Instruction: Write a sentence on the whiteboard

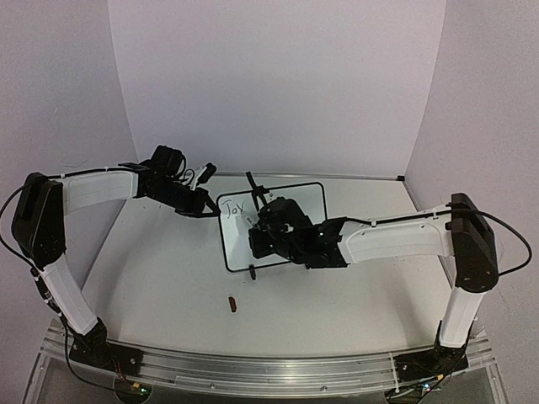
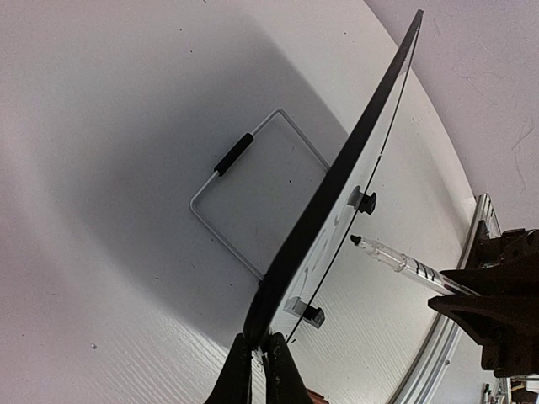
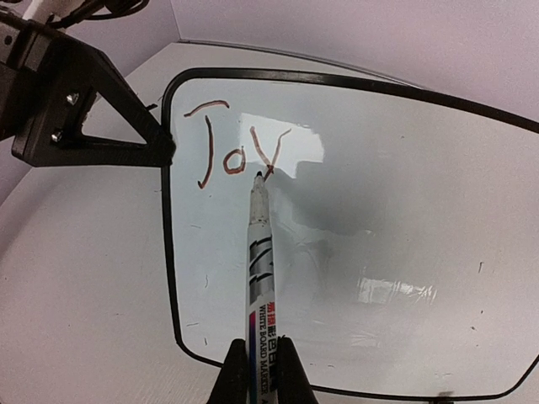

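I'm looking down on a white table [image 1: 160, 278] with a faint grain in its surface, boxed in on three sides by plain pale lilac walls: the back wall [image 1: 278, 84] straight ahead, the left wall [image 1: 50, 101] and the right wall [image 1: 497, 109] meeting it at the corners. The light is soft and even, laying blurry grey shadows on the tabletop. A brushed metal rail [image 1: 269, 370] runs along the table's near edge, and up close in the left wrist view the wall shows faint scuffs.
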Available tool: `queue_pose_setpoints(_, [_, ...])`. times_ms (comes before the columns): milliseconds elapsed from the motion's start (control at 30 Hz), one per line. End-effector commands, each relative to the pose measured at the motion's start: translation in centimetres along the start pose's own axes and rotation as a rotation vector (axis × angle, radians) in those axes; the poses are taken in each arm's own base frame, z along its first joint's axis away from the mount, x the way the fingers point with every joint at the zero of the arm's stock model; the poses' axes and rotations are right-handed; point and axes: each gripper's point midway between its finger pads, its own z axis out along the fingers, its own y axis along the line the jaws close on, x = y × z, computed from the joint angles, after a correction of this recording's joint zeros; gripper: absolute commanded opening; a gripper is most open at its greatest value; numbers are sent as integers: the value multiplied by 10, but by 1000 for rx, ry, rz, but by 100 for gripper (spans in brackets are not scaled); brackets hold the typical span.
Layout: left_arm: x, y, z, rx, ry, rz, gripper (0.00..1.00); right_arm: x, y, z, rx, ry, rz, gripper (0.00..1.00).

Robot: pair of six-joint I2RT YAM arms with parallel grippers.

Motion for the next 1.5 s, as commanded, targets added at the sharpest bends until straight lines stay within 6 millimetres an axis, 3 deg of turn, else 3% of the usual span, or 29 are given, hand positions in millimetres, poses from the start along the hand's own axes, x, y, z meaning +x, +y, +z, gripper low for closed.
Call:
queue_pose_setpoints(0, [-8, -7, -6, -9, -8, 39, 0, -9, 1, 6, 16, -18, 6, 0])
queue_pose_setpoints(567, [-8, -7, -6, -9, -7, 38, 0, 7, 0, 7, 4, 31, 6, 0])
queue_pose_setpoints(1067, [-8, -6, -6, -9, -6, 38, 0, 20, 11, 10, -48, 72, 3, 0])
queue_pose_setpoints(1467, [-8, -6, -6, -14, -6, 41, 0, 5, 25, -2, -96, 34, 3, 0])
